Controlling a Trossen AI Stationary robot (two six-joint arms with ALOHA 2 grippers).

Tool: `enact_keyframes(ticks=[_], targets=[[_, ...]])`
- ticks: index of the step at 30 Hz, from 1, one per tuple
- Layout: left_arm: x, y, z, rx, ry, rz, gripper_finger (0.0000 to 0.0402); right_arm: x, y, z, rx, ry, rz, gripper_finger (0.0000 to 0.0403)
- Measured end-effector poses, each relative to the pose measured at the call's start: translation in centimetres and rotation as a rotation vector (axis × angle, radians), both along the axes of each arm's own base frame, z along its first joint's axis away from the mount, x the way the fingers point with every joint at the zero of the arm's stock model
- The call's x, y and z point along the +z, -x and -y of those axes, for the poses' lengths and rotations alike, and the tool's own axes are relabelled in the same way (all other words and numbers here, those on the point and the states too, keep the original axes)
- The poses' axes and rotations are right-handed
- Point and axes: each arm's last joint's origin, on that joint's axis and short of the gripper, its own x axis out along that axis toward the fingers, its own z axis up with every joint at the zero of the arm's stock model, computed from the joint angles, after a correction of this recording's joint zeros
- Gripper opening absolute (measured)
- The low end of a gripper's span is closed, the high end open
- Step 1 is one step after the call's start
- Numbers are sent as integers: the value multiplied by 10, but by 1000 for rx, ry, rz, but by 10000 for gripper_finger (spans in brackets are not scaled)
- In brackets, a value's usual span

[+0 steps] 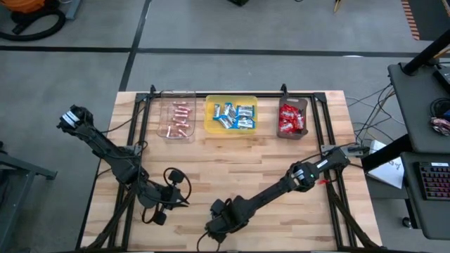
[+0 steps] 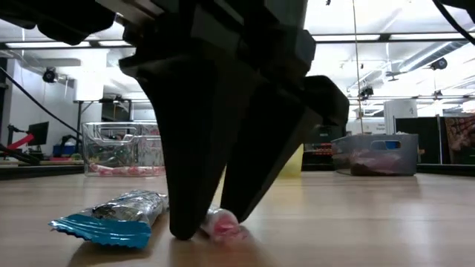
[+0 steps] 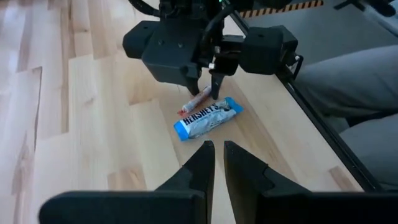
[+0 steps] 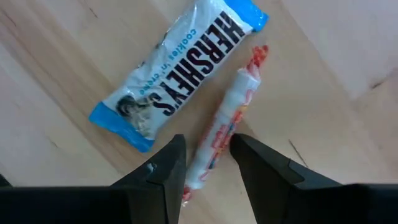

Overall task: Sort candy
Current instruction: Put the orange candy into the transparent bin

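A thin pinkish stick (image 4: 225,127) lies flat on the wooden table beside a blue-and-white bar (image 4: 177,78). My right gripper (image 4: 208,158) points down over the stick near the table's near edge. It is open, with one finger on each side of the stick's near half and a gap showing on both sides. The low view shows the fingertips (image 2: 182,222) down at the table around the stick (image 2: 223,222), with the bar (image 2: 111,216) beside them. My left gripper (image 3: 219,162) hovers shut, a short way left of the two sweets, holding nothing.
Three trays stand in a row at the far edge: a clear one (image 1: 177,121) with pinkish sticks, a yellow one (image 1: 230,115) with blue-and-white bars, and a dark one (image 1: 292,118) with red packets. Bare wood lies between the trays and the grippers.
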Motion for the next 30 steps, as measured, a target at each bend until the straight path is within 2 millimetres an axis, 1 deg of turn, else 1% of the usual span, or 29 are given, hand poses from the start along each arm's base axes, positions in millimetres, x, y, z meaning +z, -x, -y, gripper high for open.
enact_keyframes(ticks=[10,13,17,19,24,30], targets=[[2,1,-1,36,-19,30,20,-4,7,5,50,89,-65,136],[11,6,-4,106,-41,102,20,-4,8,6,50,94,-70,136],[28,16,-10,113,-14,170,20,-5,8,6,49,106,-67,132],[36,21,-15,114,13,199,20,-5,8,6,56,111,-69,116],[48,28,-22,102,31,251,20,-4,8,7,96,137,-62,36],[48,28,-22,103,32,250,20,1,7,9,126,144,-62,35]])
